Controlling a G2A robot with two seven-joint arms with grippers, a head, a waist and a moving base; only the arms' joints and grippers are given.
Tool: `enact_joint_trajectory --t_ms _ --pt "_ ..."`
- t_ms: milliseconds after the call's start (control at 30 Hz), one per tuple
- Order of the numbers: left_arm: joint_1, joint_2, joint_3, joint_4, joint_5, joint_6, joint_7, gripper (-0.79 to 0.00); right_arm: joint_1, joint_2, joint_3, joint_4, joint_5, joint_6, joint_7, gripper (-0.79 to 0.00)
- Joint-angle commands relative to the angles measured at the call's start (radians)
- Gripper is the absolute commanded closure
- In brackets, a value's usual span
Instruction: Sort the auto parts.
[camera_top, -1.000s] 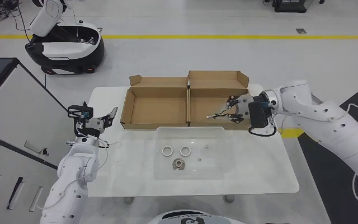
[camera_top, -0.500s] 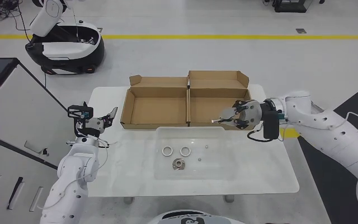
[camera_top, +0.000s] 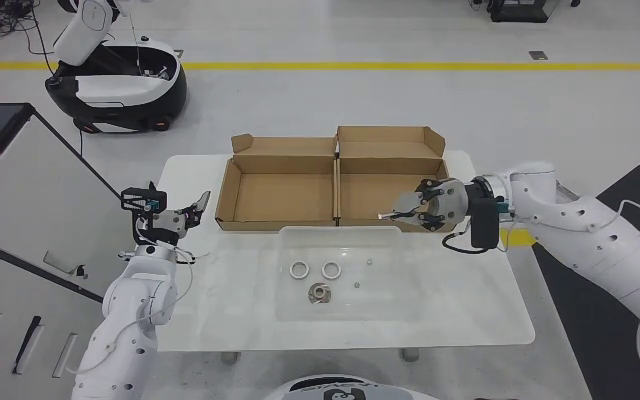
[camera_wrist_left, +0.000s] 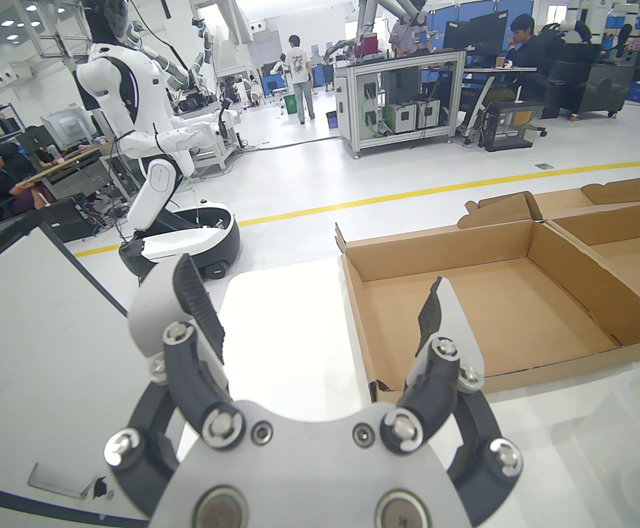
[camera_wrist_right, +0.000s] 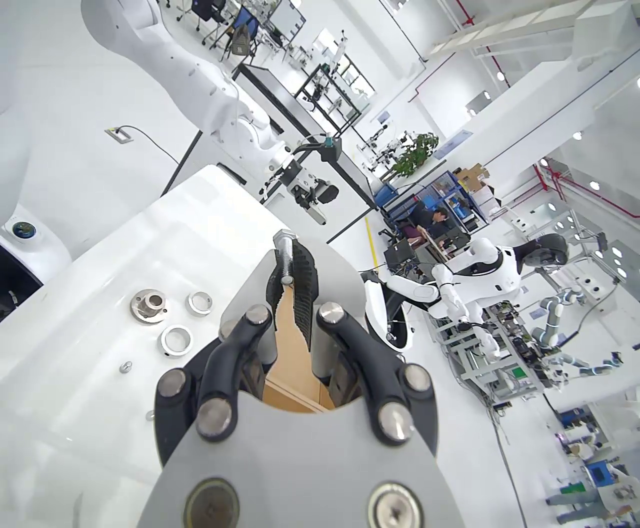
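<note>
My right gripper (camera_top: 392, 212) hangs over the front part of the right cardboard box (camera_top: 365, 188), shut on a threaded steel bolt (camera_wrist_right: 285, 260) that sticks out past its fingertips. In the clear tray (camera_top: 420, 290) lie two metal rings (camera_top: 298, 269) (camera_top: 331, 269), a flanged hub (camera_top: 319, 292) and a couple of tiny pieces (camera_top: 370, 262). The left cardboard box (camera_top: 277, 195) holds nothing. At the table's left edge my left gripper (camera_top: 185, 212) is open with nothing between its fingers, pointing toward the left box (camera_wrist_left: 480, 310).
The two boxes stand side by side at the back of the white table (camera_top: 210, 300), lids folded back, with the tray just in front of them. Another robot's wheeled base (camera_top: 120, 90) stands on the floor beyond the table's back left corner.
The right wrist has turned and risen a little with the bolt, shifting toward the right box's front wall, then stopped. The left arm has not moved.
</note>
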Motion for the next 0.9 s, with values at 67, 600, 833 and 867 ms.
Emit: enact_joint_trajectory --t_ms 67,600,833,867 --pt "0.000 0.000 0.000 0.000 0.000 0.000 0.000 -0.785 0.000 0.000 0.000 0.000 0.000 0.000 0.000 0.000" --pt "0.000 0.000 0.000 0.000 0.000 0.000 0.000 -0.785 0.000 0.000 0.000 0.000 0.000 0.000 0.000 0.000" --pt "0.000 0.000 0.000 0.000 0.000 0.000 0.000 -0.785 -0.026 -0.004 0.013 -0.017 0.046 0.033 0.042 0.000" --pt "0.000 0.000 0.000 0.000 0.000 0.000 0.000 -0.785 -0.032 -0.004 0.018 -0.021 0.055 0.037 0.044 0.000"
